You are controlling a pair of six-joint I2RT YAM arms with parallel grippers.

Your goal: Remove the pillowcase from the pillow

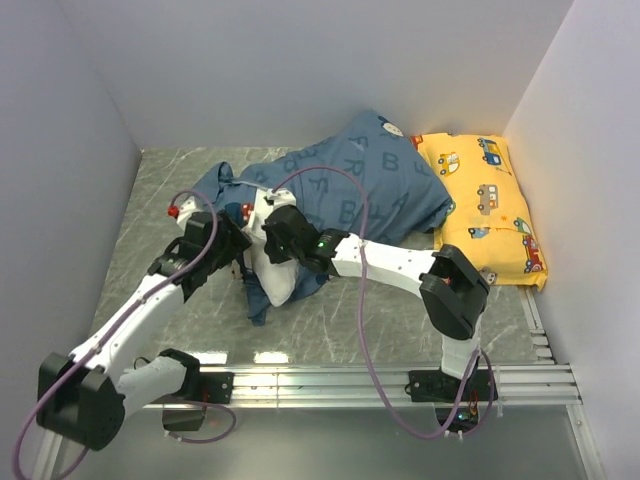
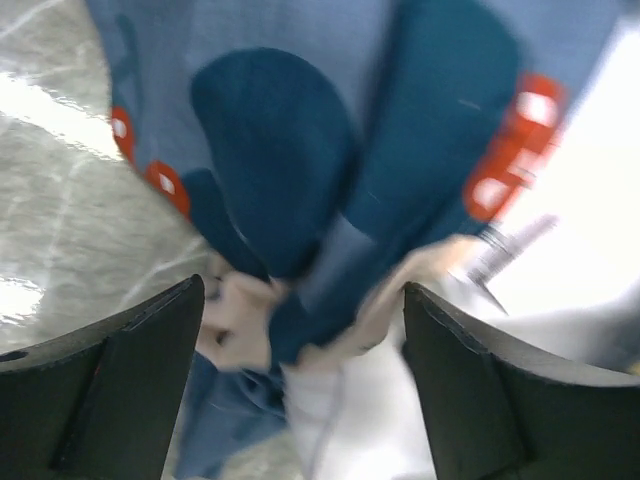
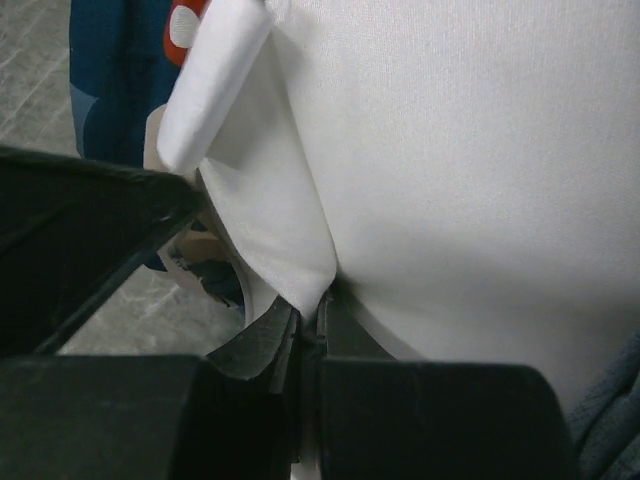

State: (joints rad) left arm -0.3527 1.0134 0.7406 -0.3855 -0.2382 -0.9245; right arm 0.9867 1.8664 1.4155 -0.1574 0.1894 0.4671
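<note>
The dusty-blue pillowcase [image 1: 360, 180] covers most of the white pillow, whose bare corner [image 1: 276, 280] sticks out at the near left. My right gripper [image 1: 277, 238] is shut on a pinched fold of the white pillow [image 3: 470, 170]; its jaws [image 3: 318, 300] meet on the fabric. Blue pillowcase edge [image 3: 110, 60] hangs to the left there. My left gripper [image 1: 236, 256] is open beside the case's open end. In the blurred left wrist view its fingers [image 2: 130, 390] stand wide apart around bunched pillowcase [image 2: 290, 150] and white pillow [image 2: 350, 430], not clamped.
A yellow car-print pillow [image 1: 485, 205] lies at the back right against the right wall. White walls enclose the left, back and right. A metal rail [image 1: 400, 375] runs along the near edge. Purple cables [image 1: 362, 250] loop over both arms.
</note>
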